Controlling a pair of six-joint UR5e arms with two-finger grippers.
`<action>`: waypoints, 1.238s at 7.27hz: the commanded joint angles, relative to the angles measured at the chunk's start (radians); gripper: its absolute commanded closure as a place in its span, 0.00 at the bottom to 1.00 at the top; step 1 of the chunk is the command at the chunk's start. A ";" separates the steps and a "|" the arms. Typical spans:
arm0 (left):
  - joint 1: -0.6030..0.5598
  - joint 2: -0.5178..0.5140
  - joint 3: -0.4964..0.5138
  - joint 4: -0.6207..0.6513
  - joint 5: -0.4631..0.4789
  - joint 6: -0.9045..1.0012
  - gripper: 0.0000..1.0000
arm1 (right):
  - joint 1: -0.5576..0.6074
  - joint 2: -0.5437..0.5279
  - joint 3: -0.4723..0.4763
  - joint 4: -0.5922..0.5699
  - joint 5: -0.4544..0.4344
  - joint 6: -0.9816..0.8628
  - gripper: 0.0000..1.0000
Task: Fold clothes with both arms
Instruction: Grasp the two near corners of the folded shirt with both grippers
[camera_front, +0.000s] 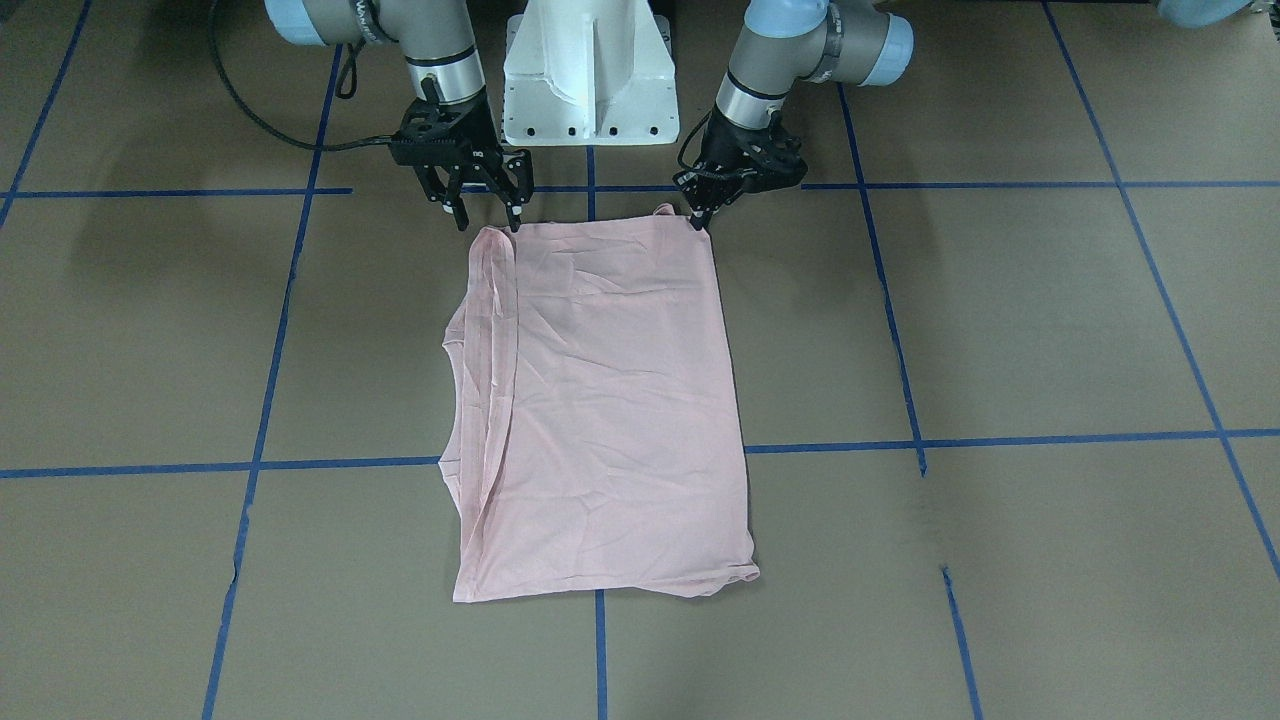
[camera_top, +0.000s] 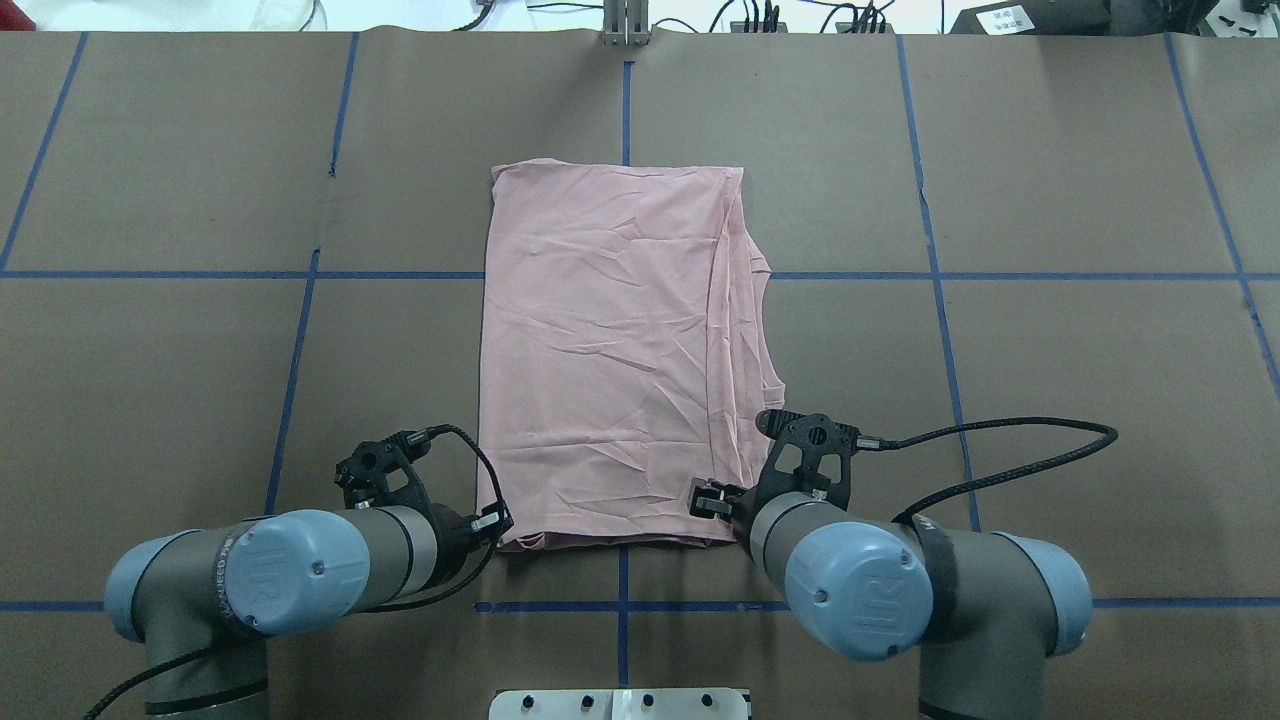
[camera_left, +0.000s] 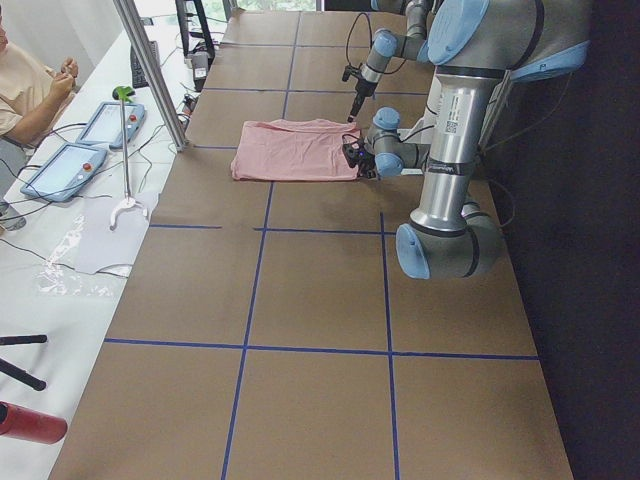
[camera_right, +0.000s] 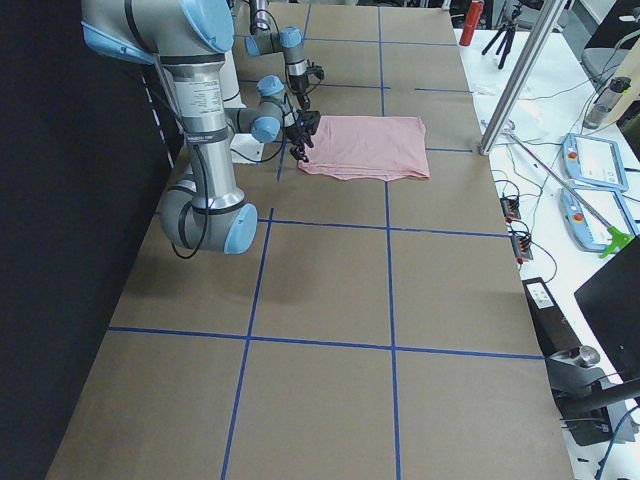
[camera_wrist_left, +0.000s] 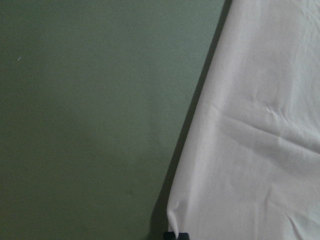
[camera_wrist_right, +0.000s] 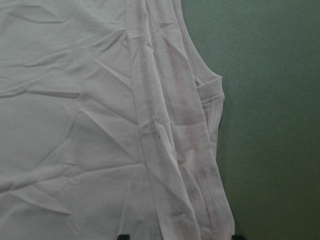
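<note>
The pale pink T-shirt (camera_front: 600, 400) lies flat on the brown table, folded into a tall rectangle (camera_top: 610, 350). Its print is hidden. Layered hems and a sleeve run along its side on my right (camera_wrist_right: 195, 150). My left gripper (camera_front: 700, 215) is shut on the shirt's near corner on my left. The left wrist view shows its tips (camera_wrist_left: 176, 235) pinching the cloth edge (camera_wrist_left: 260, 125). My right gripper (camera_front: 488, 222) is open at the other near corner. Its fingertips (camera_wrist_right: 122, 236) stand one on each side of the hemmed edge, low over the cloth.
The white pedestal base (camera_front: 590, 80) stands just behind both grippers. Blue tape lines (camera_front: 1000, 440) grid the table. In the exterior left view an operator (camera_left: 25, 90) sits beside tablets (camera_left: 60, 170) past the table's far side, near a metal post (camera_left: 150, 70).
</note>
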 joint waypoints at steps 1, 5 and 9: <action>0.000 -0.001 -0.003 0.000 0.013 0.000 1.00 | -0.012 0.100 -0.065 -0.112 0.004 0.066 0.19; 0.006 -0.003 -0.003 0.000 0.021 -0.009 1.00 | 0.002 0.145 -0.154 -0.117 0.020 0.088 0.24; 0.007 -0.003 -0.003 0.000 0.021 -0.009 1.00 | 0.002 0.154 -0.197 -0.117 0.023 0.090 0.28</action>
